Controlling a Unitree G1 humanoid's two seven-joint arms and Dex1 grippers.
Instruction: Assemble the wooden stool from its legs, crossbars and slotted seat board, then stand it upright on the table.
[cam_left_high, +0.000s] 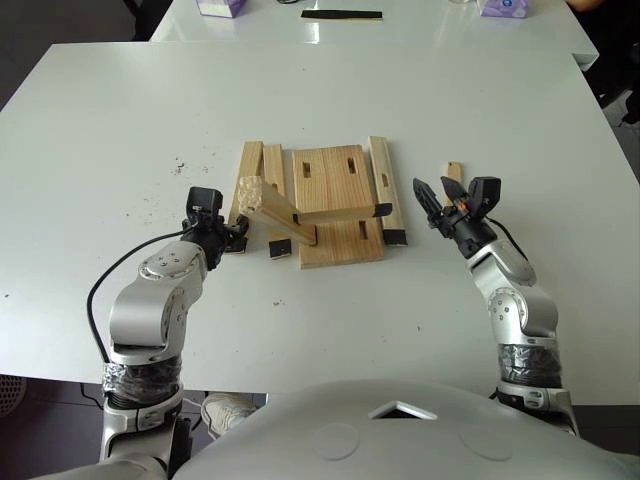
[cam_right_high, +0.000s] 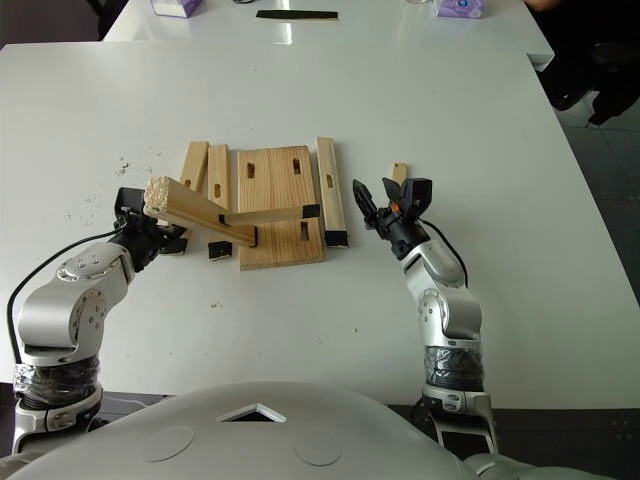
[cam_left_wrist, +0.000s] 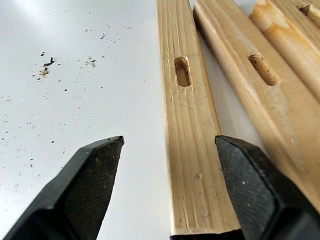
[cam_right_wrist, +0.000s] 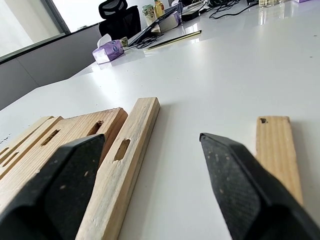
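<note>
Jaws of left gripper (cam_left_wrist: 170, 144) are standing open, straddling the near end of a pale slotted wooden leg (cam_left_wrist: 187, 125) left of the flat slotted wooden seat board (cam_left_high: 330, 168). Right gripper (cam_left_high: 433, 190) is hovering open right of that board, beside a short wooden crossbar (cam_left_high: 454, 172). A second wooden leg (cam_left_high: 278, 215) is slanting over the board's left edge.

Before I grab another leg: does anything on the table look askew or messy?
Yes. A joined leg and crossbar lean crooked across the seat board, the leg's outer end raised off the table. Dark specks litter the table left of the parts.
</note>
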